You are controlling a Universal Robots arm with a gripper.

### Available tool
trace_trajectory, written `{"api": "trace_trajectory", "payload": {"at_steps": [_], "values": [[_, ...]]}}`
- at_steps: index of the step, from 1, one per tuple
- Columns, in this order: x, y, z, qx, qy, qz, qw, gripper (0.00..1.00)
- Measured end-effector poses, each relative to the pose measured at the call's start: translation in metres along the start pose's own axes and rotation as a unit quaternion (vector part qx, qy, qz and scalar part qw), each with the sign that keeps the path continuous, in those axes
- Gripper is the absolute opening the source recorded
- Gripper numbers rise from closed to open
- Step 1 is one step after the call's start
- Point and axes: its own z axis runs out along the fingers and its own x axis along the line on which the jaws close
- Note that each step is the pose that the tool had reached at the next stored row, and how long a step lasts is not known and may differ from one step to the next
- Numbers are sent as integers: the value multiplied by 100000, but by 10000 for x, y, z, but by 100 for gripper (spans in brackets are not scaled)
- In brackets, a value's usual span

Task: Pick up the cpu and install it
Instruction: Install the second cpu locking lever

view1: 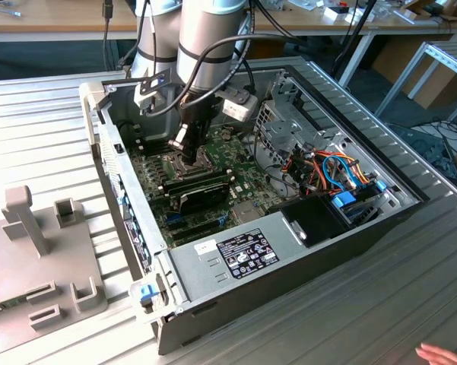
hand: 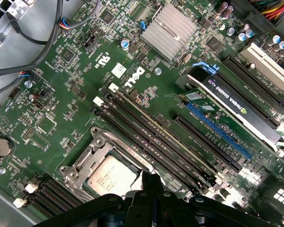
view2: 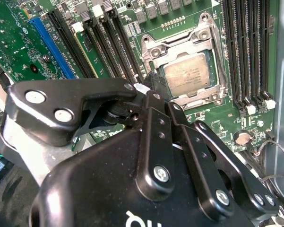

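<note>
Ribbed metal worktop (view1: 46,106) carries the open computer case (view1: 304,236); cpu (view2: 189,75) lies seated in the motherboard socket (view2: 153,53), hand (view2: 153,87) just beside its edge, fingers shut on nothing; judgement: lift vertically, no tilt.

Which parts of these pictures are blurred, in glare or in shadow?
In the second wrist view, the gripper body looms soft and dark, while the cpu lies bright; in the first wrist view, the heatsink glares pale; in the exterior view, the motherboard lies shaded.
</note>
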Motion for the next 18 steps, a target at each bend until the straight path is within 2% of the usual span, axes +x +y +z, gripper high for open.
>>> {"api": "trace_trajectory", "payload": {"at_steps": [18], "values": [[-12,-10,13,-36,61,12,100000,11]]}}
